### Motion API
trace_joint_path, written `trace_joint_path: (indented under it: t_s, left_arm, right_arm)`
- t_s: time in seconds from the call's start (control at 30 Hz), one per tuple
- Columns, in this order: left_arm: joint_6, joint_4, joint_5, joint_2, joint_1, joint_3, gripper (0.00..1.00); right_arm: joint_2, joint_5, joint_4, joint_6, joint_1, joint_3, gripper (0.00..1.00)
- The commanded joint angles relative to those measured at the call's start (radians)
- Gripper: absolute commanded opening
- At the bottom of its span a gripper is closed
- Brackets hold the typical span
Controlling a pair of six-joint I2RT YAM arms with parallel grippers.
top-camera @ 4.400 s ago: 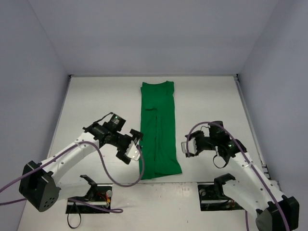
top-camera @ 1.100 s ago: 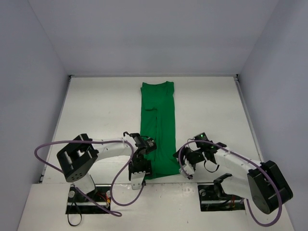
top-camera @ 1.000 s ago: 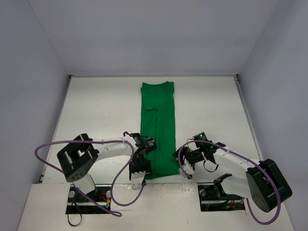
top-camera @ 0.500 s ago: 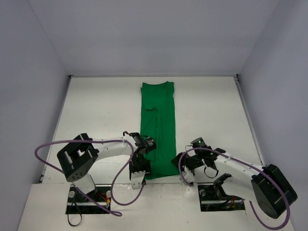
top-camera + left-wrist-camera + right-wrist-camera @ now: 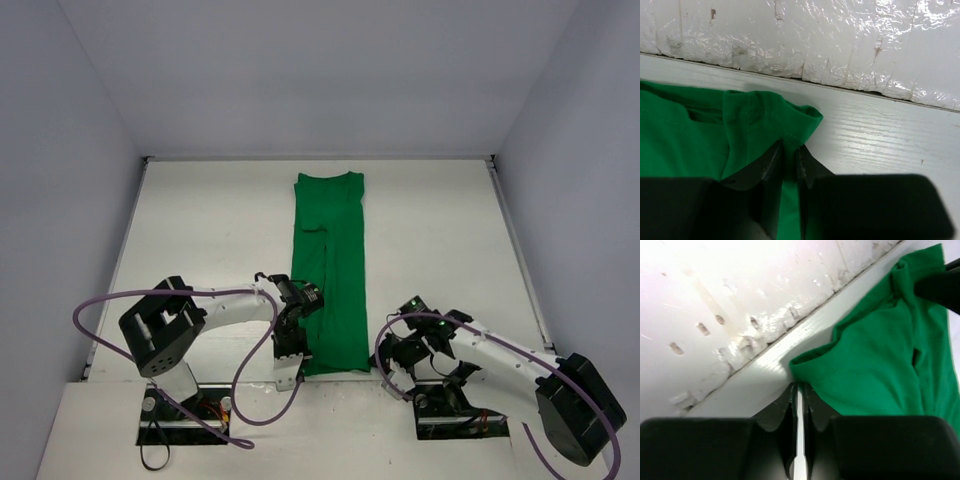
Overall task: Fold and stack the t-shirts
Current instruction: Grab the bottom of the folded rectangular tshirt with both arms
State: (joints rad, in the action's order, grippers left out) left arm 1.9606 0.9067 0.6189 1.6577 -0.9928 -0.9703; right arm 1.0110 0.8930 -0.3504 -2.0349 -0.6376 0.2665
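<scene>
The bright-green t-shirt (image 5: 330, 270) lies as a long narrow strip down the middle of the white table, collar end far, hem end near. My left gripper (image 5: 296, 358) sits at its near left corner. In the left wrist view this gripper (image 5: 790, 148) is shut on a raised ridge of the t-shirt (image 5: 690, 130), green cloth filling the gap between the fingers. My right gripper (image 5: 383, 366) rests just off the near right corner. In the right wrist view it (image 5: 798, 385) is shut, only white table showing between the fingers, and the t-shirt (image 5: 880, 350) corner touches the tips.
A seam (image 5: 840, 85) runs just beyond both grippers, where the table meets a glossy white board along the near edge. The arm bases (image 5: 460, 405) stand on that board. Grey walls enclose the table on three sides.
Both grippers have closed, the left one onto the shirt's near left corner. The right gripper has slid toward the near edge. The shirt has shifted slightly nearer.
</scene>
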Motion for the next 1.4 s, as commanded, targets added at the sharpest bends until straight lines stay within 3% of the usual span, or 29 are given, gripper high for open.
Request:
trace_joint_path:
  t_s: [0.0,0.13,0.2,0.27,0.33,0.7,1.03,1.27,1.37]
  left_arm:
    - [0.005,-0.003,0.024,0.001,0.007,0.001,0.08]
    - [-0.014,-0.003,0.038,-0.004,0.009,-0.002,0.05]
    - [-0.014,-0.003,0.036,-0.003,0.008,0.001,0.05]
    - [-0.016,-0.004,0.036,-0.005,0.009,0.001,0.05]
    - [-0.016,-0.004,0.036,-0.006,0.008,0.002,0.05]
    - [-0.013,-0.003,0.038,-0.004,0.011,-0.006,0.05]
    - [-0.008,-0.003,0.041,-0.021,0.015,-0.002,0.05]
    - [-0.016,-0.003,0.055,-0.037,0.032,0.006,0.03]
    - [-0.041,-0.002,0.086,-0.06,0.046,0.007,0.0]
  right_arm:
    - [0.021,-0.063,-0.193,-0.582,-0.008,0.003,0.03]
    - [0.042,-0.052,-0.191,-0.545,-0.008,0.031,0.0]
    - [0.053,-0.045,-0.19,-0.539,-0.008,0.039,0.04]
    - [0.047,-0.038,-0.19,-0.545,-0.008,0.039,0.28]
    - [0.037,-0.037,-0.191,-0.572,-0.008,0.028,0.37]
    - [0.208,-0.034,-0.19,-0.607,-0.01,0.109,0.43]
    - [0.415,-0.08,-0.202,-0.638,-0.058,0.216,0.29]
    - [0.481,-0.083,-0.203,-0.505,-0.1,0.3,0.02]
    - [0.435,-0.074,-0.204,-0.461,-0.1,0.299,0.0]
